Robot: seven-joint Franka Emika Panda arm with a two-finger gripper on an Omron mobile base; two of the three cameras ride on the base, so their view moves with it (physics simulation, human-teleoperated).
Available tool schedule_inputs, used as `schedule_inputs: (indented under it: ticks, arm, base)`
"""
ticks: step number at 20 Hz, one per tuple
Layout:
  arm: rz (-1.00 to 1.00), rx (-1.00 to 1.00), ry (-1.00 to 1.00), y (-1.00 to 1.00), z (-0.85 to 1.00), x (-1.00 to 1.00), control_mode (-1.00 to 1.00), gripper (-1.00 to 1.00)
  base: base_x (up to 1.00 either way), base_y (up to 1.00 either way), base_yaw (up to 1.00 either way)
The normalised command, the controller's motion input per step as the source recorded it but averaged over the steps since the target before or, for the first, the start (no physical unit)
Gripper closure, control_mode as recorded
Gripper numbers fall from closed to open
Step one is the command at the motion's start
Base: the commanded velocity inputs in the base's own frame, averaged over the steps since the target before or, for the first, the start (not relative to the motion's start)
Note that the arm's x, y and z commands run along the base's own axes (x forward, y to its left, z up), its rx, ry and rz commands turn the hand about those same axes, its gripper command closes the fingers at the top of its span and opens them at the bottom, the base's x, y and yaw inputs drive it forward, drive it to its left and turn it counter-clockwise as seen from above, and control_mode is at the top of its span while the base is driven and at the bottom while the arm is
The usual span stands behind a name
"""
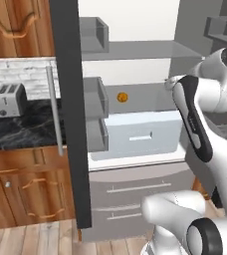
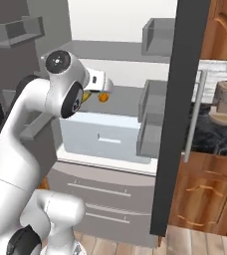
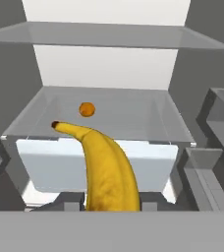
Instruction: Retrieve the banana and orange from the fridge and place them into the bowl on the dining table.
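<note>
Where the left base view looks into the open fridge point(image 1: 135, 164), the orange point(image 1: 122, 97) sits on a grey shelf point(image 1: 145, 102) above a pale blue-white crisper drawer point(image 1: 140, 134), well back from the shelf's front edge. The white arm point(image 1: 205, 124) crosses the right side of this view and covers the space beside the orange. Left of the fridge's dark door edge, a toaster point(image 1: 8, 99) stands on a black counter point(image 1: 21, 127).

In the right base view, the gripper point(image 2: 98, 88) reaches in over the same shelf, a sliver of the yellow banana point(image 2: 87, 95) showing under the wrist and the orange point(image 2: 103, 97) just beside it, lower right.

In the hand view, the banana point(image 3: 106, 170) is clenched between the jaws at its thick near end. Its long axis runs up from the bottom of the view and curves left, the dark tip pointing toward the shelf's front left area. The orange point(image 3: 87, 109) lies on the shelf point(image 3: 133, 115) beyond that tip, apart from it. The fingertips themselves show on either side of the fruit.
</note>
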Motion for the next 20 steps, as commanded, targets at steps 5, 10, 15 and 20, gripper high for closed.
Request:
schedule_inputs:
  ticks: [5, 10, 15, 20]
  arm:
    - [0.0, 0.0, 0.0, 0.0, 0.0, 0.0, 1.0, 1.0]
    - [0.0, 0.0, 0.0, 0.0, 0.0, 0.0, 1.0, 1.0]
    - [0.0, 0.0, 0.0, 0.0, 0.0, 0.0, 1.0, 1.0]
    - [0.0, 0.0, 0.0, 0.0, 0.0, 0.0, 1.0, 1.0]
  base:
    - [-0.88, 0.04, 0.06]
    - [-0.65, 0.03, 0.09]
    - [-0.61, 0.04, 0.12]
    - [-0.47, 0.0, 0.33]
